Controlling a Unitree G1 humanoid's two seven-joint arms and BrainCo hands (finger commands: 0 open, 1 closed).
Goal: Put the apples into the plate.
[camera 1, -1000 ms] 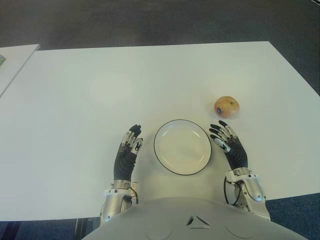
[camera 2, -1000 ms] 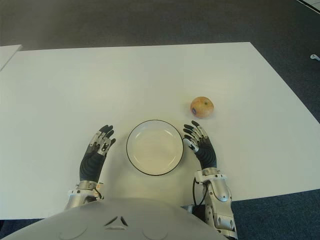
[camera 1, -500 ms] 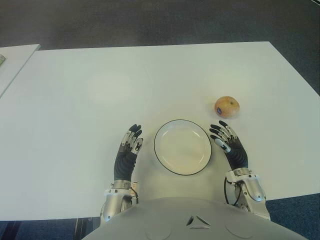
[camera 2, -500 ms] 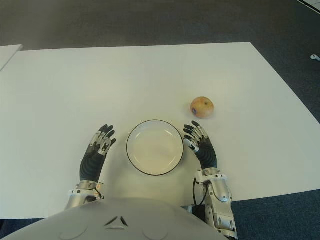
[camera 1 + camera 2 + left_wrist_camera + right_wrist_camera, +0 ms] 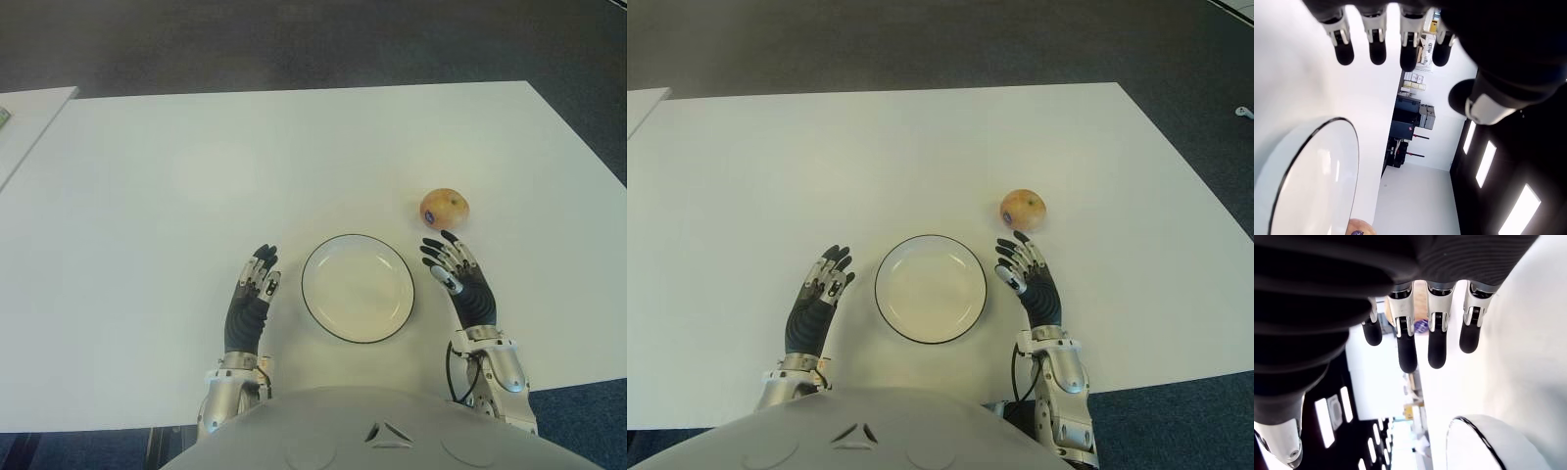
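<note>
One yellow-red apple [image 5: 445, 209] with a small sticker lies on the white table [image 5: 196, 176], to the right of and behind the plate. The white plate [image 5: 358, 287] with a dark rim is empty, near the table's front edge. My right hand [image 5: 453, 267] is open, fingers stretched, just right of the plate, its fingertips a short way in front of the apple. In the right wrist view the apple [image 5: 1420, 308] shows behind the straight fingers [image 5: 1436, 340]. My left hand [image 5: 257, 279] is open, showing left of the plate.
A second white table's corner [image 5: 29, 117] shows at the far left, separated by a narrow gap. Dark carpet lies beyond the table's back and right edges.
My right hand has moved forward and slightly right, toward the apple. The left hand, the plate and the apple have not moved.
</note>
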